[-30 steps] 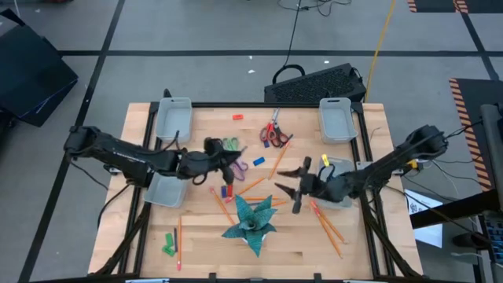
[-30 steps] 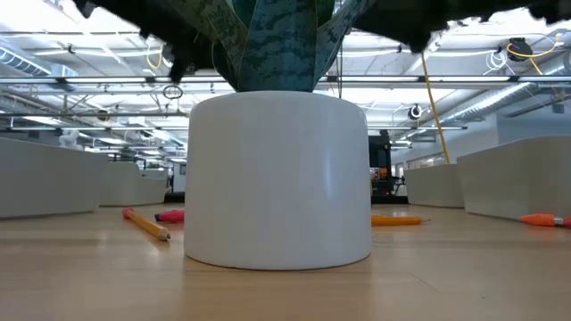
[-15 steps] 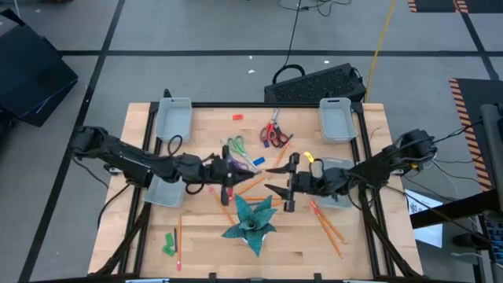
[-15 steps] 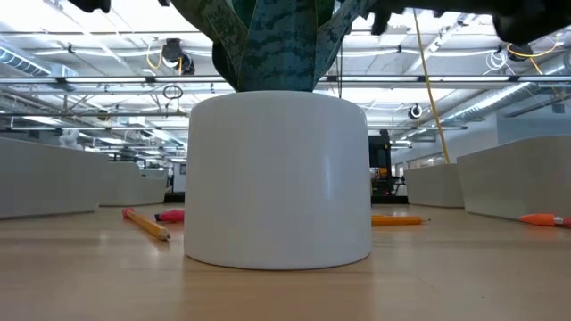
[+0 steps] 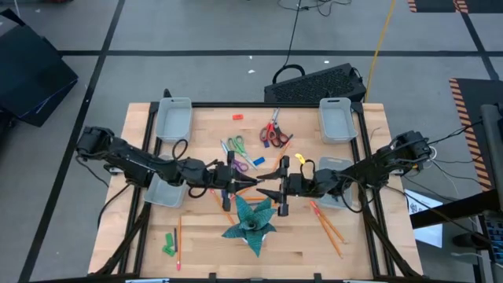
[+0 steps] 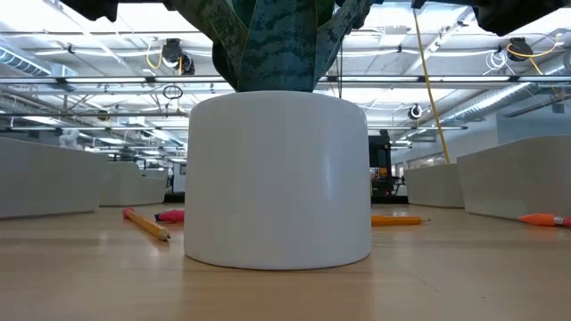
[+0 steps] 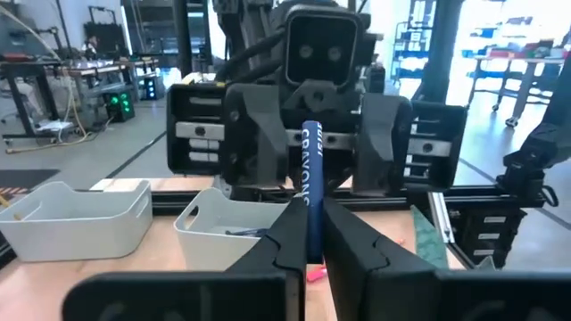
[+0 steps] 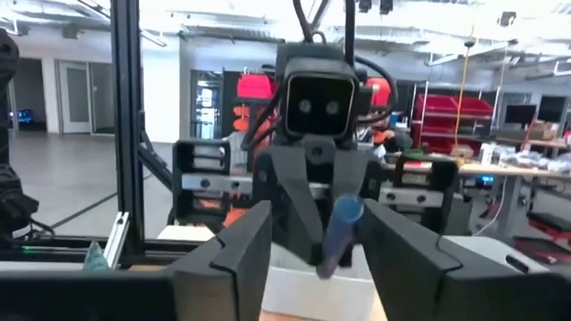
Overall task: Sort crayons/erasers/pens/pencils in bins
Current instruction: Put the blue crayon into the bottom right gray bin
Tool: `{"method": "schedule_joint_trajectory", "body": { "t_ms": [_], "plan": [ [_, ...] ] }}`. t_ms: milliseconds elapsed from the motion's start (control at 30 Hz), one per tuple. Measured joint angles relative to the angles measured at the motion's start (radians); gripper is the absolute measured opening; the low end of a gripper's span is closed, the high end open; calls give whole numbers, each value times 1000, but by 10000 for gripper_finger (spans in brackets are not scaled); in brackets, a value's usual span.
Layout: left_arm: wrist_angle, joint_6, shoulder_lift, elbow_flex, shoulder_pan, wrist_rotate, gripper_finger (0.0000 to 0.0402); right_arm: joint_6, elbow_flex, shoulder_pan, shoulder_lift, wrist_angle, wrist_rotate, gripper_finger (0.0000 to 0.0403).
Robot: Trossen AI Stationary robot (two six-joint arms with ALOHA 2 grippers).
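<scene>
Left pincer clamped on blue crayon, tip toward right pincer; right fingers apart, facing the crayon.

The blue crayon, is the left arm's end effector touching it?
Touching. The left wrist view shows the left end effector with its two dark fingers pressed against both sides of the blue crayon, holding it level.

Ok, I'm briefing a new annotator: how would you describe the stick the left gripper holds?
Start at the potted plant on the table; just beside it the left gripper faces the open right gripper. The left one pinches a blue crayon with pale lettering, the only stick off the wood, unlike the orange pencils lying nearby.
</scene>
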Motion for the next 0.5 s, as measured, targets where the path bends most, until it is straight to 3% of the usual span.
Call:
{"method": "schedule_joint_trajectory", "body": {
  "t_ms": [233,433,500],
  "plan": [
    [12,20,0,0,-8,2,26,-3,0,-4,-1,32,-52,115],
    [6,24,0,0,-8,6,26,-8,0,-5,-1,36,-49,24],
    [2,23,0,0,-8,6,26,-14,0,-5,-1,34,-48,19]
  ]
}}
